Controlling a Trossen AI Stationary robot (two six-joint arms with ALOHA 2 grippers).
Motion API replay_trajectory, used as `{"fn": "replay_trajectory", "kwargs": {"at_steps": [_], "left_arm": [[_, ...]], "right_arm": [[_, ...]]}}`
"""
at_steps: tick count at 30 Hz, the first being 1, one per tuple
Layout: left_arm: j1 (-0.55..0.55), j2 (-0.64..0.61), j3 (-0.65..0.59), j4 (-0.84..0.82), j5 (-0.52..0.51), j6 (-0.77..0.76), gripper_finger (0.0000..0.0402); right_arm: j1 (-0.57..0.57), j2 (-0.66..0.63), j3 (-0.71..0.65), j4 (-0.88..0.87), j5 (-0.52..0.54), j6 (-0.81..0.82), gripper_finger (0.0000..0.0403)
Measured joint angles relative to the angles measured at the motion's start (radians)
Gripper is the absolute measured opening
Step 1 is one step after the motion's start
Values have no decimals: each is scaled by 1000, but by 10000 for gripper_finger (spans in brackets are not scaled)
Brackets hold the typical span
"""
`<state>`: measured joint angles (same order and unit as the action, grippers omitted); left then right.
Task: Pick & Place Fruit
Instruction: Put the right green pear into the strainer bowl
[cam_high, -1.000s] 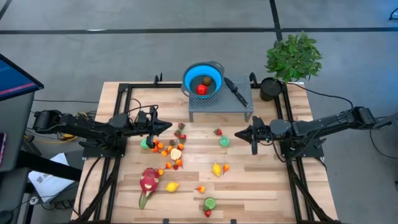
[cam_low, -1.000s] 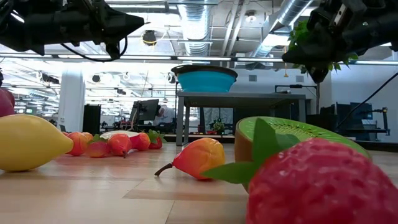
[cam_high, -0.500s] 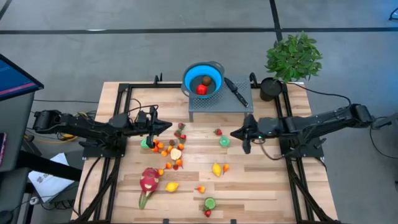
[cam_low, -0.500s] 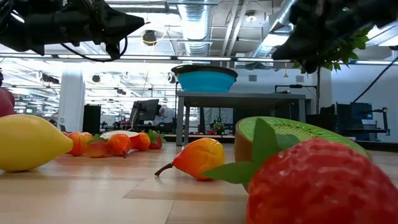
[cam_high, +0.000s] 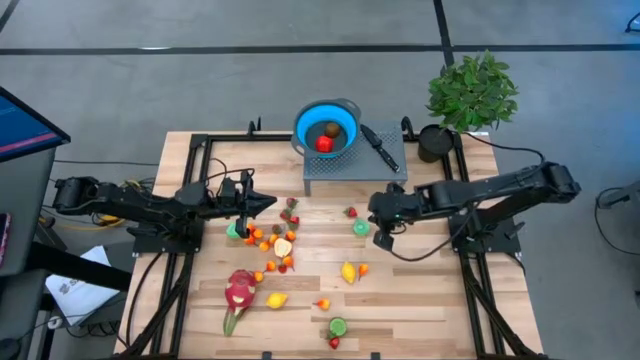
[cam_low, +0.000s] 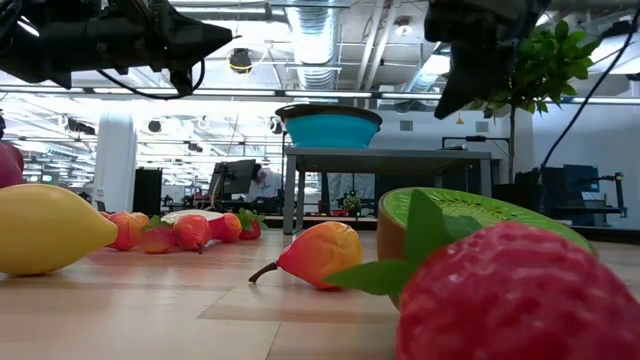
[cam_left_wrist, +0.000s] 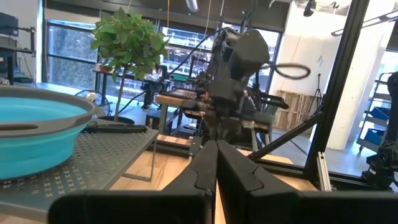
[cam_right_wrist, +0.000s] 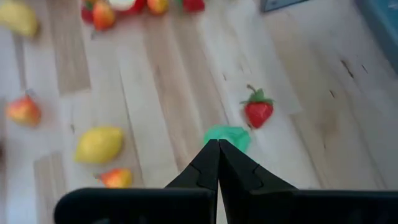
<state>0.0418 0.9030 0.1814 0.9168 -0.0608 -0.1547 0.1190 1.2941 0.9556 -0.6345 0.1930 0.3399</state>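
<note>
Done: two fruits are held in the blue bowl (cam_high: 326, 126).
Left: scattered fruit (cam_high: 268, 243) is spread across the table (cam_high: 430, 300).
Right gripper (cam_high: 379, 226): pressed together, empty, above the green fruit (cam_high: 361, 227).
Left gripper (cam_high: 262, 203): pressed together, empty, parked.

A blue collapsible bowl (cam_high: 326, 126) sits on a grey perforated metal stand (cam_high: 355, 172) at the far edge of the wooden tabletop (cam_high: 430, 290), with a black-handled knife (cam_high: 379, 146) beside it and a leafy potted plant (cam_high: 470, 95) off the right corner. Small toy fruits (cam_high: 272, 243) cluster left of centre, under the left claw (cam_high: 272, 203). The right claw (cam_high: 374, 209) hangs just beside a green fruit piece (cam_high: 360, 227) and a strawberry (cam_high: 351, 212). A pink dragon fruit (cam_high: 239, 291) lies nearer the front left.
</note>
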Motion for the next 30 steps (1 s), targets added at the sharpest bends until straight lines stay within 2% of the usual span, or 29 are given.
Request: {"fn": "replay_trajectory", "kwargs": {"at_steps": [7,11,16,22,30], "left_arm": [[0,0,0,-1,0,0,1],[0,0,0,-1,-17,0,1],[0,0,0,-2,-22,0,1],[0,0,0,-2,-23,0,1],[0,0,0,-4,-26,0,1]], "right_arm": [[5,68,2,1,-138,-136,0],[5,95,1,-11,-194,-149,0],[5,100,1,-47,-198,-75,0],[26,76,-47,54,-196,-74,0],[83,74,-51,71,-141,-77,0]]}}
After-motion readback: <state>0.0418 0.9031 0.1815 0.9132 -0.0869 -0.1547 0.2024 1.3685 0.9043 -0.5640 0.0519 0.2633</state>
